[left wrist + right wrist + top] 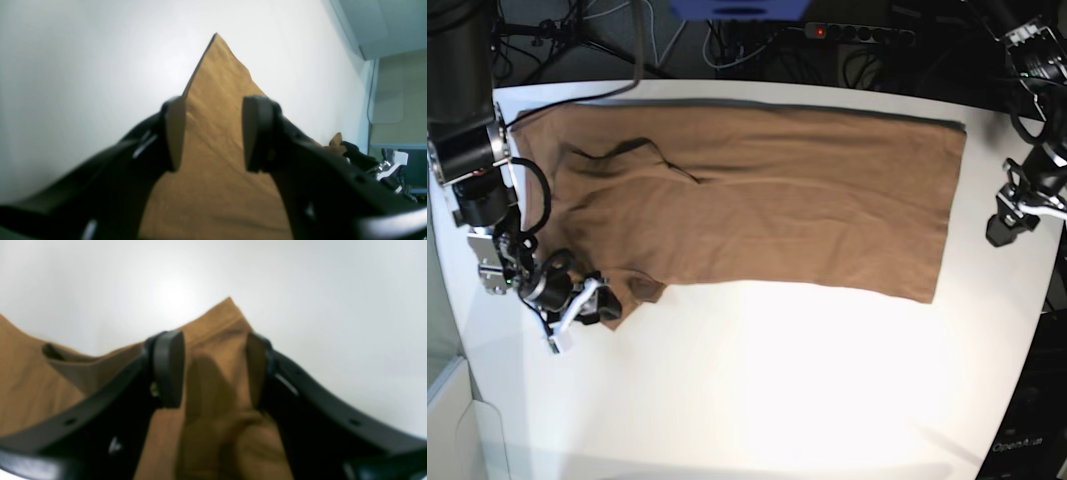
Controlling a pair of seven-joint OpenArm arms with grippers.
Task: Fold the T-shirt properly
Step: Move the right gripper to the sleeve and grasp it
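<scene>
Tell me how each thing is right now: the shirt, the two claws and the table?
T-shirt: lying flat on the table, folded lengthwise, not yet a neat bundle.
Left claw: open, over bare table beside the shirt, not gripping.
Right claw: open, fingers either side of a bunched shirt corner.
Table: white, shirt on its far half.

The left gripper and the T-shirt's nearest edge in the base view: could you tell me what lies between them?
Only bare white table separates the left gripper from the T-shirt in the base view.
</scene>
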